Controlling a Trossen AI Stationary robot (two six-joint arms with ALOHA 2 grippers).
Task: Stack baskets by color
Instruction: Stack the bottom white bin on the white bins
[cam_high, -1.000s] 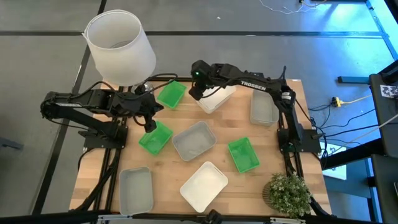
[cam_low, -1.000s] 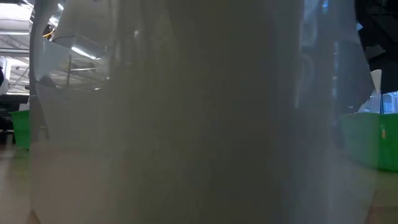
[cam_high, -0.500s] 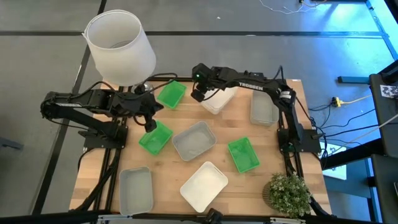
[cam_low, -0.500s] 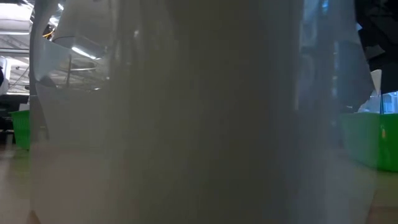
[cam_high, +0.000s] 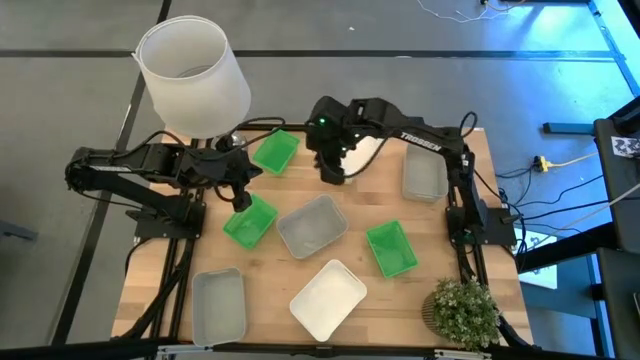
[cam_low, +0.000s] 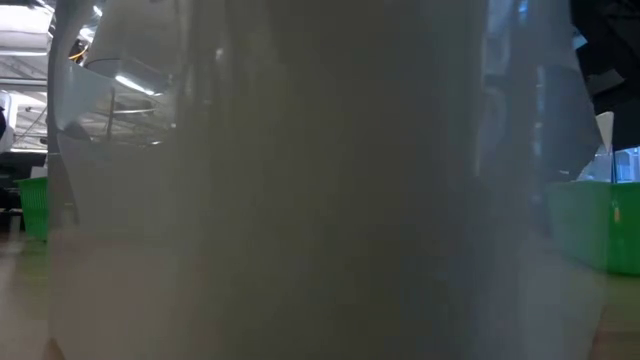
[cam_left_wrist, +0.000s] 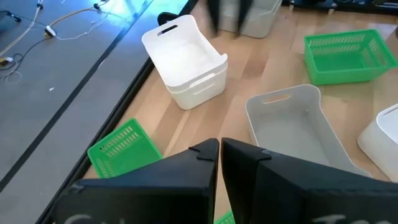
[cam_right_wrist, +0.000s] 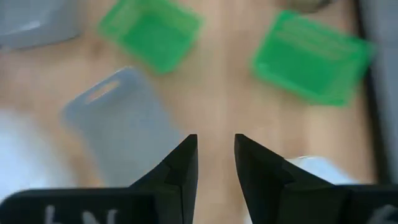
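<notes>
Right gripper (cam_high: 331, 168) reaching in over the table's far edge, wrist bent down, fingers apart, nothing held. White stacked baskets (cam_high: 358, 150) just beside it, toward the right arm's base. Grey basket (cam_high: 313, 226) below and nearer, long axis diagonal. Left gripper (cam_high: 240, 196) fingers together, high over a green basket (cam_high: 250, 222), whose long axis also runs diagonal.

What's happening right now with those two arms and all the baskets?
Left gripper shut, high over a green basket. Right gripper open, empty, beside the white stack. Nothing blocking.
</notes>
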